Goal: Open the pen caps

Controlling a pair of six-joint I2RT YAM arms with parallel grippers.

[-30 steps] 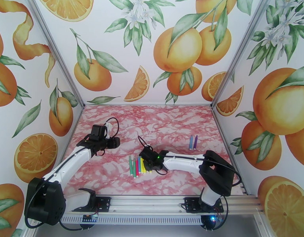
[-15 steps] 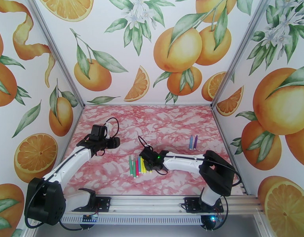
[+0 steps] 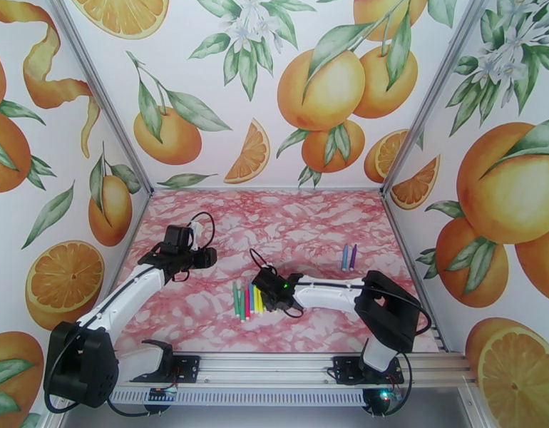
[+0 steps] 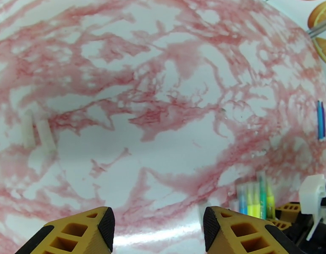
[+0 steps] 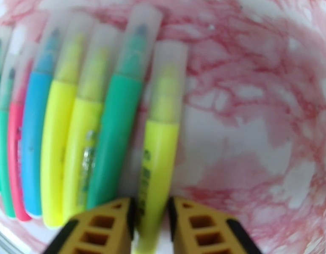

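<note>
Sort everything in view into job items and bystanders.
Job: row of capped pens; yellow pen in right gripper; blue pen and purple pen, set apart.
Bystanders: two pale pieces, unidentifiable; orange-print walls.

1. A row of pens (image 3: pixel 247 299) is laid on the surface (image 3: pixel 310 230), front-centre.
2. Its rightmost pen (image 5: pixel 161 149) is straddled by the right tool (image 5: pixel 149 206).
3. Two more pens (image 3: pixel 349 257) are set well apart, behind-right.
4. The left tool (image 4: pixel 158 219) is held left of the row.
</note>
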